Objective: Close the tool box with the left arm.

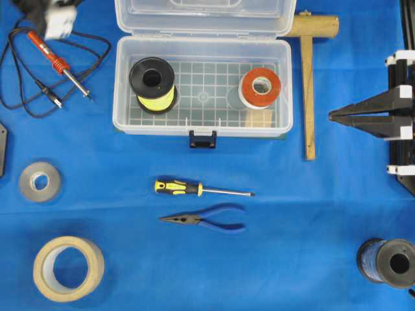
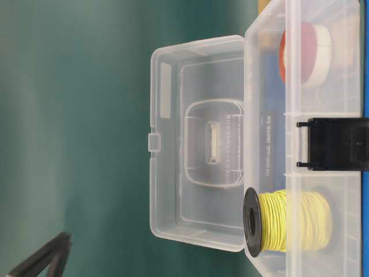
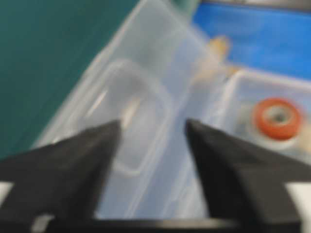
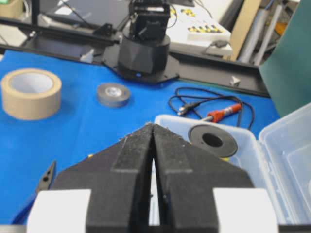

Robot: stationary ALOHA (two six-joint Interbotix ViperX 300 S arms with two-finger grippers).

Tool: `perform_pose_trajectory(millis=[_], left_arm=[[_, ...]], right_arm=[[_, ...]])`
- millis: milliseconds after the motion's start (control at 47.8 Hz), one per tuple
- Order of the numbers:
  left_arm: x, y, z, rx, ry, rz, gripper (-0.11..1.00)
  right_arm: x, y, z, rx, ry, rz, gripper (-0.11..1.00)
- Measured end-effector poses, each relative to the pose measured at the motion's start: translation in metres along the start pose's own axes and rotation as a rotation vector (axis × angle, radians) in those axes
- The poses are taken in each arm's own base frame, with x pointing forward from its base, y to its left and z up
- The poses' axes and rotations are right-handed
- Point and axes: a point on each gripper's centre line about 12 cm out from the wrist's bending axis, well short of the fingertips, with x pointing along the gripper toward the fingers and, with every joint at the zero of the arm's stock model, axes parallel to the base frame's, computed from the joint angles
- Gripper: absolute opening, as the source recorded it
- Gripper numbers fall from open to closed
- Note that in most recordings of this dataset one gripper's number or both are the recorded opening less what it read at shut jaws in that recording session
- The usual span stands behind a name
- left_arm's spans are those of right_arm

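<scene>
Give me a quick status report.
Left gripper open, empty, facing the raised lid. Right gripper shut. Tool box open, nothing blocking.

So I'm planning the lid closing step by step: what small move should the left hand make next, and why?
Probably ease the left hand forward to get behind the lid of the tool box. The lid stands open, the hand is open with nothing between its fingers, and its wrist view looks at the lid's inner face, seemingly not touching it yet.
</scene>
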Motion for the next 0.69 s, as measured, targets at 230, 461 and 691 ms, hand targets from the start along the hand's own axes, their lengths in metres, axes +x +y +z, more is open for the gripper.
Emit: perform_pose_trajectory(millis=[230,461,691], left_arm=[[0.046,0.040,-0.001,-0.013,0.117,0.079,0.90],[0.099,0.053,-0.008,0.083,0.201,0.069,0.91],[0.137,0.055,-0.037,0.097,0.288,0.045,0.91]], right_arm=[[0.004,0.000,-0.006,0.001,0.037,0.002,0.00],[0.007,0.000,-0.010,0.002,0.057,0.001,0.00],[0.007,0.000,-0.012,0.001,0.071,0.002,0.00]])
